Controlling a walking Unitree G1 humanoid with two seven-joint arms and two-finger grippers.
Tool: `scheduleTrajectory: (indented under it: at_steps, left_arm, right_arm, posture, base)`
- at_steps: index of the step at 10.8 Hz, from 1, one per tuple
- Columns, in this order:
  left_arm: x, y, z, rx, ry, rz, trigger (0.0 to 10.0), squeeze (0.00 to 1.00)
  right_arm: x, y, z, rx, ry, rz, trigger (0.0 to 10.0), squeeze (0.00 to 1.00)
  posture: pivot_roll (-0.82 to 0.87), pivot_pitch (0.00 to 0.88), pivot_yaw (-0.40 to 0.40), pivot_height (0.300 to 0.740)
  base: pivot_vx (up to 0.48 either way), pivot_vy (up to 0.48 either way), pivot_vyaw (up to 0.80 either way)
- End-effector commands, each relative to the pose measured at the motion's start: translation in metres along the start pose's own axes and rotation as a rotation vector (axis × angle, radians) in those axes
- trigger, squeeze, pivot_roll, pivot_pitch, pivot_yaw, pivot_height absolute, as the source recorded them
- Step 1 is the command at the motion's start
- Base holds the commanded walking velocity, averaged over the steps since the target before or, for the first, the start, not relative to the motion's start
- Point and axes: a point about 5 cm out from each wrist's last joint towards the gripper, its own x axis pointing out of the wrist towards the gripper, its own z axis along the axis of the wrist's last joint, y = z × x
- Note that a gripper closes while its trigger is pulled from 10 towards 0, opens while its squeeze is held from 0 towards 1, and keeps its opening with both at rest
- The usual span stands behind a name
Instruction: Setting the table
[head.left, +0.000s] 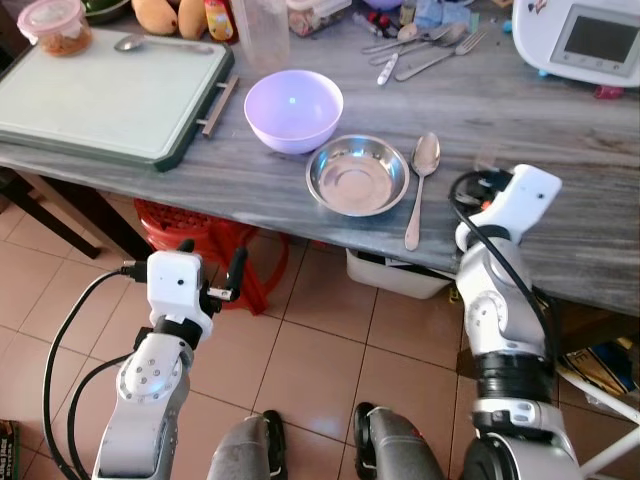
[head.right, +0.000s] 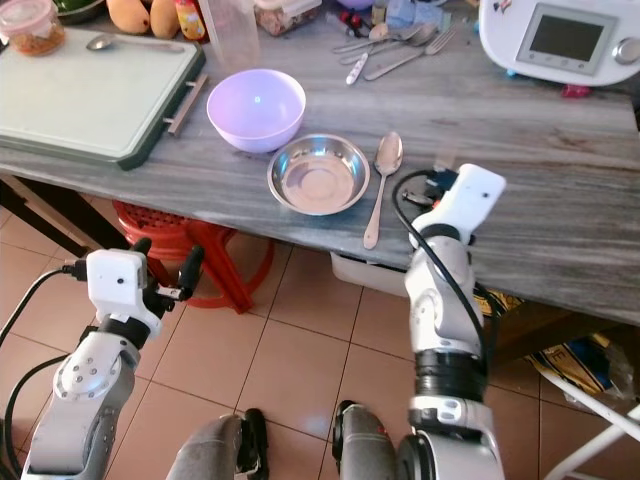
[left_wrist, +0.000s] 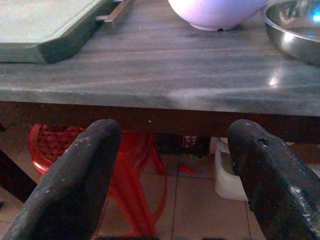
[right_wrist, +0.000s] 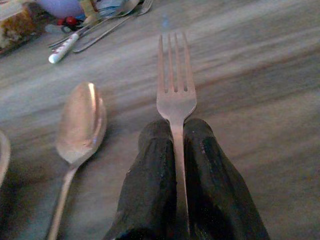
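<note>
My right gripper (right_wrist: 176, 127) is shut on the handle of a metal fork (right_wrist: 175, 85), whose tines lie low over the grey wooden table (head.left: 560, 130). To the fork's left lies a spoon (head.left: 420, 185), beside a steel bowl (head.left: 357, 175). A lavender bowl (head.left: 293, 108) stands just behind the steel one. In the head view my right wrist (head.left: 510, 200) hovers over the table's front edge, right of the spoon. My left gripper (head.left: 211, 258) is open with nothing in it, held in front of the table edge above a red stool (head.left: 200, 235).
A green-edged cutting board (head.left: 100, 95) covers the table's left part, with a food container (head.left: 57, 25) at its back. Loose cutlery (head.left: 420, 45) and a white appliance (head.left: 585, 40) sit at the back. A white bin (head.left: 395, 275) stands under the table.
</note>
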Motion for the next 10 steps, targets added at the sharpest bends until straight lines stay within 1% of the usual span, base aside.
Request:
scheduleTrajectory:
  at_steps: [1,3,4,10]
  left_arm:
    - [-0.0033,0.0003,-0.0005,-0.005,0.011,0.000,10.0,0.00]
    - [-0.0029,-0.0021,-0.0013,-0.012,0.016,-0.005,10.0,0.00]
    - [-0.0030,-0.0077,-0.0024,-0.021,0.019,-0.023,10.0,0.00]
    - [0.0004,-0.0089,-0.0029,-0.026,0.020,-0.023,10.0,0.00]
  right_arm:
    - [-0.0003,0.0065,-0.0061,0.002,0.036,0.023,10.0,0.00]
    - [0.0001,0.0104,-0.0116,0.007,0.071,0.029,10.0,0.00]
    - [0.0008,0.0123,-0.0144,0.014,0.089,0.031,10.0,0.00]
    - [0.0052,0.0133,-0.0161,0.033,0.103,0.007,10.0,0.00]
  posture:
    - [0.00,0.251,0.049,0.740]
    - [0.00,0.253,0.047,0.740]
    - [0.00,0.252,0.046,0.740]
    - [0.00,0.249,0.041,0.740]
  base:
    - [0.000,0.000,0.00]
    - [0.000,0.000,0.00]
    - [0.000,0.000,0.00]
    - [0.000,0.000,0.00]
